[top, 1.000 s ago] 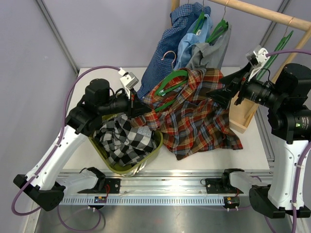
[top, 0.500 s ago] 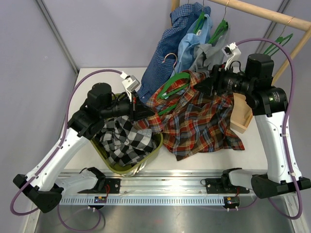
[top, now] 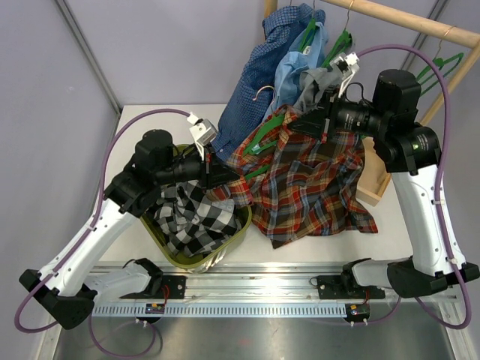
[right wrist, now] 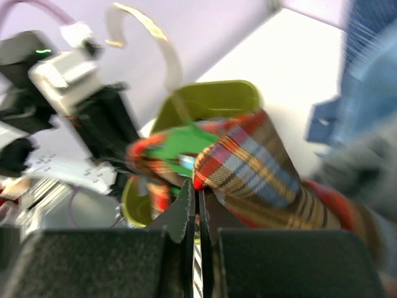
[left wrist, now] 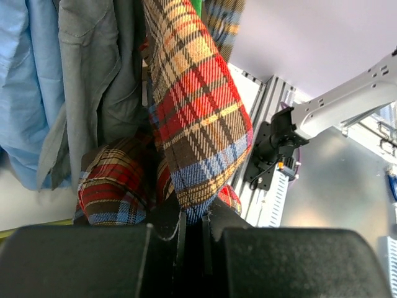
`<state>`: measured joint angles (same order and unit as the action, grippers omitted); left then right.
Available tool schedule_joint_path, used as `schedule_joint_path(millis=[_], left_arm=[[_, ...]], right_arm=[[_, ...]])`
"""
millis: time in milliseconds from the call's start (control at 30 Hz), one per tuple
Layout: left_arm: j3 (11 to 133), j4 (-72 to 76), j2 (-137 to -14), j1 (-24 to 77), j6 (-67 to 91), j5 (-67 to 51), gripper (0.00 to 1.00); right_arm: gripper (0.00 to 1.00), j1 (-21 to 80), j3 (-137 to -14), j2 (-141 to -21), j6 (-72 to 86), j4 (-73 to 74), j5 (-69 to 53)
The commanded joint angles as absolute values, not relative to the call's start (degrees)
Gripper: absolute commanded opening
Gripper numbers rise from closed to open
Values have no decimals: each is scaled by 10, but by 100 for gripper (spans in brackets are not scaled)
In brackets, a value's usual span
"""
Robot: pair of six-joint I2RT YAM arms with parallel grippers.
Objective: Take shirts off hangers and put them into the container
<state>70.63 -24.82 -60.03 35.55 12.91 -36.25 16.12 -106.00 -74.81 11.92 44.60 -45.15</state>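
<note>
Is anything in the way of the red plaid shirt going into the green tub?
The thin green plastic hanger is still in the red plaid button-up shirt. The olive-green plastic tub beside it already holds a black-and-white check shirt. Nothing else blocks it.

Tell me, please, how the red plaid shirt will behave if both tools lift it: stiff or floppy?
Probably floppy: the plaid shirt sags in loose folds over the table between the left tool and the right tool. It likely will not slip, since cloth is pinched in both shut tools. The green hanger inside may snag when pulled.
</note>
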Motion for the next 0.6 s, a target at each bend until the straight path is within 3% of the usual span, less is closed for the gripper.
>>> schedule_joint_path(millis=[0,333,533,567], left_arm=[[703,-208,-605,359,93,-376,0],[708,-164,-630,359,84,-386,0],[698,-164,-599,356,53,-369,0],[694,-162,-595,352,49,-370,0]], right_arm=[[0,197,-1120,-758,140,372,-520],[0,293,-1147,-789,41,441,-535],[0,293,-1046,-714,-247,634,-485],[4,293,-1015,-704,-298,665,-475]])
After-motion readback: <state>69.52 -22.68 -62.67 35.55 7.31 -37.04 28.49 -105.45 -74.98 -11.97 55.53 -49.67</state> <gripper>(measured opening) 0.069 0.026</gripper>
